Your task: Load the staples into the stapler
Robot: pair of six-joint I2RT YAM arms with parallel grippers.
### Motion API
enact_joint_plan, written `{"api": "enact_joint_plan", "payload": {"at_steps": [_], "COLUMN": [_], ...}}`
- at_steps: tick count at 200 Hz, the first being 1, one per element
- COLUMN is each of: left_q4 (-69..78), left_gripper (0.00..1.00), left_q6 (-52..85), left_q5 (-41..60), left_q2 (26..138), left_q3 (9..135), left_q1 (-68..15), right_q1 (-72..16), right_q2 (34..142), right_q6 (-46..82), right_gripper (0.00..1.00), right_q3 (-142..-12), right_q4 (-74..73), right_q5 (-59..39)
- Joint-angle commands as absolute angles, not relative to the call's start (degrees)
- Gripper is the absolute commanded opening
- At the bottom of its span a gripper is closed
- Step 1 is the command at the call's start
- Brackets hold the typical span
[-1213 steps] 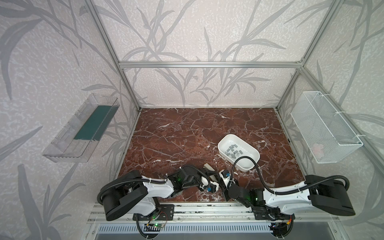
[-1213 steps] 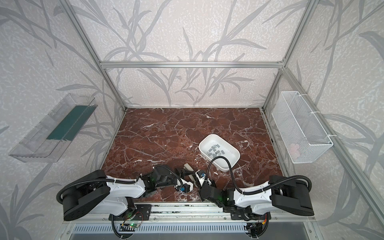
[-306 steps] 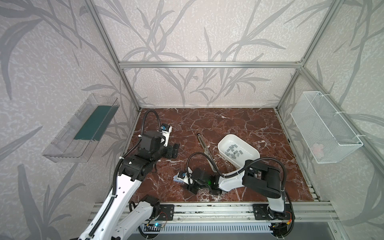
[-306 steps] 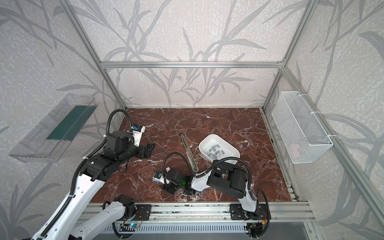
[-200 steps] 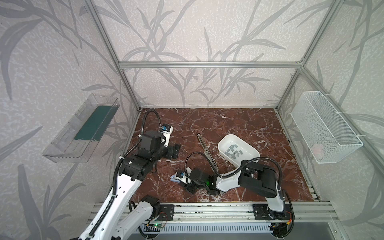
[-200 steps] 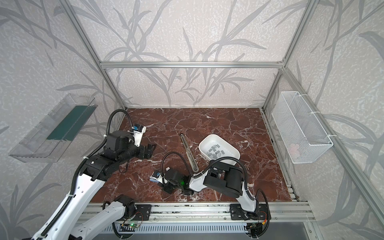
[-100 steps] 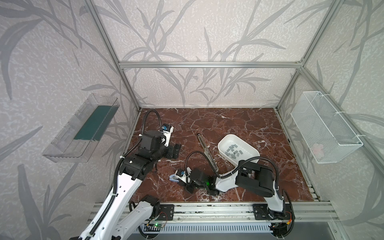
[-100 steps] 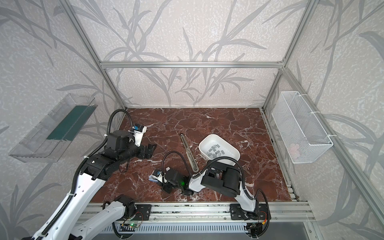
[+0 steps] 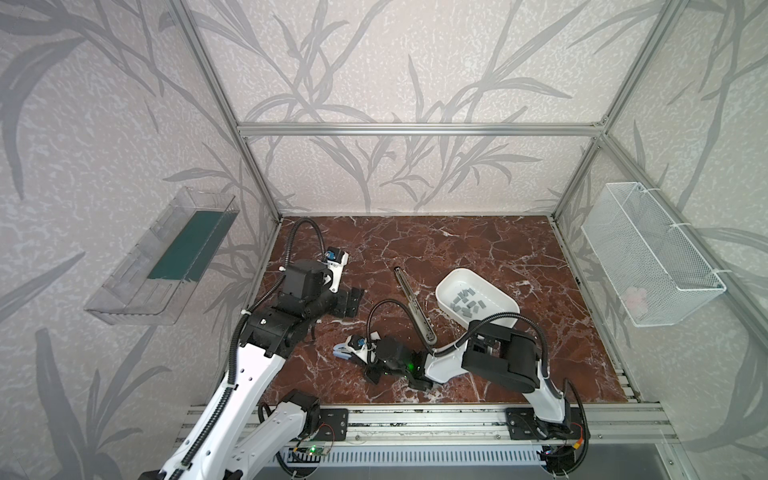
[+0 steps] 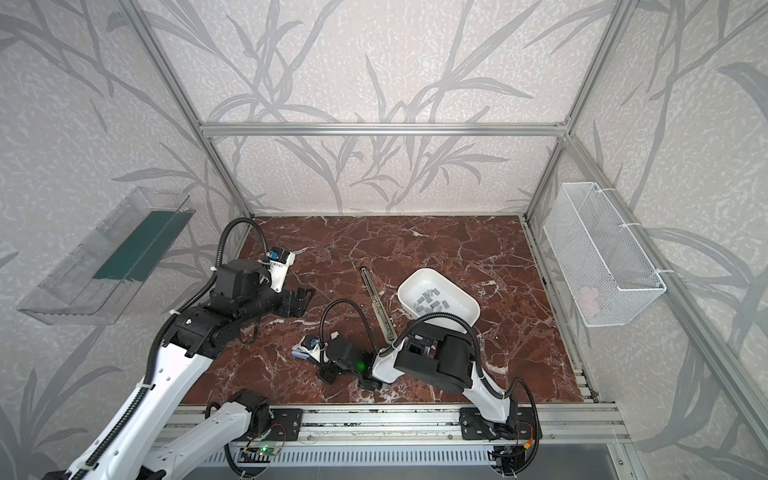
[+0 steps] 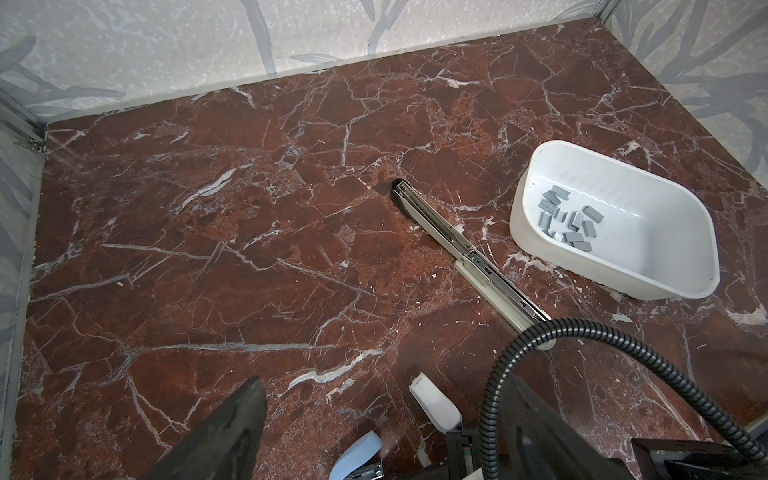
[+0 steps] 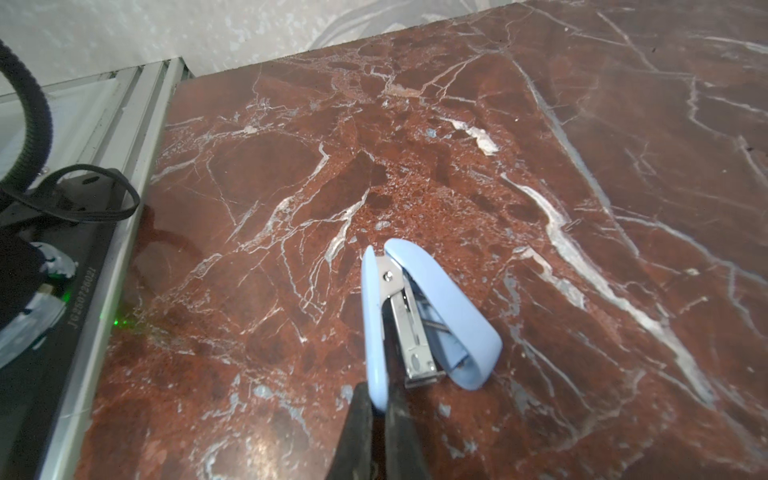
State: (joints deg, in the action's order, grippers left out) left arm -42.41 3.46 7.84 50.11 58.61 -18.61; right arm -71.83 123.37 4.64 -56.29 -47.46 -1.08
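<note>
Right gripper [image 12: 377, 395] pinched shut on one thin arm of the blue stapler [image 12: 436, 299] near the worktop's [image 12: 457, 145] front edge, left gripper [image 9: 351, 302] spread wide; staples [image 11: 569, 222] in white tub [image 11: 665, 266] right of middle: light, brittle, probably slippery strips, best nipped across the flat sides.

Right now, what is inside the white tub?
Only the staples: about a dozen loose grey strips, clustered toward one end of the white tub; the rest of its floor is bare. In both top views the right arm's cable covers part of the near rim.
</note>
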Motion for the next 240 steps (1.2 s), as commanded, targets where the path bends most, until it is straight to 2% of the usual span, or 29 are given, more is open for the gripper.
{"api": "enact_joint_plan", "payload": {"at_steps": [1,26,37,65,96,113,131,149,168,200,240], "left_q4": [-41.8,-39.6,-38.2,-33.1,-32.3,-32.2,-37.2,-48.4,-55.0,-48.1,-36.7], "left_gripper": [0.9,0.9,0.86,0.67,0.6,0.59,0.56,0.56,0.57,0.57,0.57], "left_q6": [2.5,1.2,-0.7,-13.6,-27.2,-29.8,-37.3,-51.6,-61.2,-60.0,-56.9], "left_q5": [7.7,8.3,10.2,24.8,41.3,46.5,51.3,57.3,56.1,52.5,37.3], "left_q2": [49.9,50.4,50.6,51.0,54.9,58.7,63.5,67.8,71.5,71.8,65.0], "left_q3": [57.9,58.0,57.6,54.0,54.5,57.0,61.9,66.0,66.7,62.0,53.9], "left_q1": [-17.6,-16.9,-16.8,-16.9,-17.0,-17.0,-17.0,-17.7,-19.9,-23.6,-31.2], "right_q1": [-71.8,-71.7,-71.8,-72.0,-73.9,-75.9,-77.2,-78.3,-78.5,-78.5,-78.3], "right_q2": [120.8,116.1,113.7,108.1,102.8,100.0,96.9,94.5,93.1,88.9,87.8], "right_q6": [3.4,1.2,-0.1,-3.3,-9.4,-12.4,-14.9,-18.3,-21.0,-24.7,-27.9], "right_gripper": [0.0,0.0,0.0,0.0,0.0,0.0,0.0,0.0,0.0,0.0,0.0], "right_q3": [-52.6,-47.0,-43.9,-34.3,-29.3,-26.3,-24.1,-23.4,-22.7,-22.6,-22.1], "right_q4": [-51.3,-52.2,-52.2,-53.8,-50.3,-52.1,-53.7,-53.4,-55.1,-53.8,-57.0], "right_q5": [0.6,2.2,2.2,3.4,5.1,8.5,9.7,12.8,16.0,18.3,24.8]}}
